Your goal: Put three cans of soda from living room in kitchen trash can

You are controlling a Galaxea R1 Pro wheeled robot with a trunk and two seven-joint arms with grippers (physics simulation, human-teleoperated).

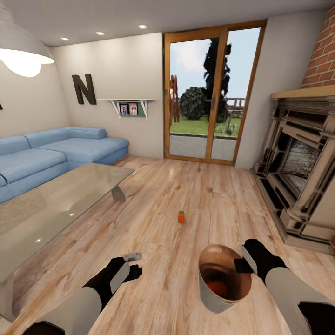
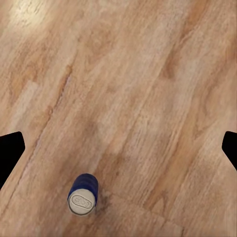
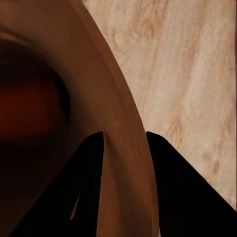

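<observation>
Counted on the warm plank floor (image 1: 195, 195) of the living room: one orange can of soda (image 1: 181, 217), upright, just below the middle of the head view, well apart from both arms. Counted in the left wrist view: one blue can of soda (image 2: 83, 194), standing upright on the boards at the lower left of that frame, silvery top towards the camera. Found one tash can (image 1: 211, 298) at the lower right of the head view, tilted, glossy brown inside turned upward. Glimpsed one reddish-orange shape (image 1: 216, 287) low inside it; cannot tell for certain whether a can.

Two grippers. For the left gripper (image 1: 133, 261), at the lower left of centre in the head view: jaws spread wide, one dark fingertip (image 2: 10, 155) at each side edge of the wrist frame, nothing between them but floor, and the blue can apart from both. For the right gripper (image 3: 124, 134): jaws closed across the bucket's rim, one finger (image 3: 89, 187) inside the brown wall, the other outside it over the floor.

Around the room: one blue sofa (image 1: 56, 153) at the left, one glass-topped low table (image 1: 56, 200) before it, one brick fireplace (image 1: 302, 172) at the right, wood-framed glass doors (image 1: 211, 93) with two panes at the back, one wall shelf (image 1: 128, 104) with two small pictures, one lamp (image 1: 21, 51) at the upper left.
</observation>
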